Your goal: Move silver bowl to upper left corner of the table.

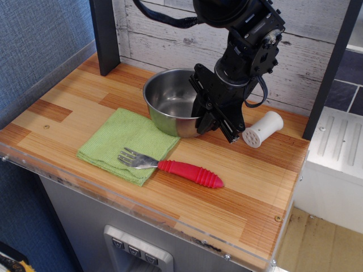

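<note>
At the back of your worktop [238,187] the gripper [205,113] is pinched on the silver bowl's [170,102] right rim, one finger inside, one outside; the bowl sits just beside the green cloth [126,143]; a white cylinder [262,129] lies near.

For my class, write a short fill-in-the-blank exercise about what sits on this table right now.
1. The fork has a ____ handle.
2. The fork's tines rest on the green ____.
3. The gripper is at the right rim of the silver ____.
4. The white perforated cylinder lies to the ____ of the gripper in the picture.

Missing words: red; cloth; bowl; right
</note>
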`<act>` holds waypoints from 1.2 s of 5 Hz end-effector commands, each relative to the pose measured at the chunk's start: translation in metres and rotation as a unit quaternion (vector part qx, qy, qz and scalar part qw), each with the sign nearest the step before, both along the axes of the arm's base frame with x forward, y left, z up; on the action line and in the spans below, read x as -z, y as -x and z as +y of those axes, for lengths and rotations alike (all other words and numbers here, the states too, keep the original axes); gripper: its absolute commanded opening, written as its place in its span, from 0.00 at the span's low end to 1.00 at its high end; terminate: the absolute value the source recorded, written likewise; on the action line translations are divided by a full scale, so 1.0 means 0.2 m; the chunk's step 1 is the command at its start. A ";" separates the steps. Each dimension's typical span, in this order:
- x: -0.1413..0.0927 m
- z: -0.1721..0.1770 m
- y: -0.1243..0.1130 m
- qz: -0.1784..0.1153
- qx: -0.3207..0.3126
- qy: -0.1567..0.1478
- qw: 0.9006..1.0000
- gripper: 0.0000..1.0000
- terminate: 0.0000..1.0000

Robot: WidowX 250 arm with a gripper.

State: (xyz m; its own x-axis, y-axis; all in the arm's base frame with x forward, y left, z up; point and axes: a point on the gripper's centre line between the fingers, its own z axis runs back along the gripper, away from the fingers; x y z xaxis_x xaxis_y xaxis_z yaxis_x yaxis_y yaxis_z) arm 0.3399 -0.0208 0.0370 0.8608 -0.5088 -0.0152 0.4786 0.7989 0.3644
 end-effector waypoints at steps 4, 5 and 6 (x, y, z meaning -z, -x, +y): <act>-0.20 -0.14 -0.06 -0.017 0.023 -0.015 0.999 0.00 0.00; -0.30 -0.05 0.00 -0.037 0.000 -0.013 0.999 0.00 0.00; -0.37 0.06 0.03 -0.050 -0.015 -0.012 0.999 0.00 0.00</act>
State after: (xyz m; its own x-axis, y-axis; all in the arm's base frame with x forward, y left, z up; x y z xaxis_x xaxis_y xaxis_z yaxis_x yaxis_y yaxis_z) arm 0.3307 -0.0065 0.0921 0.8830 -0.4693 0.0048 0.4266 0.8068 0.4088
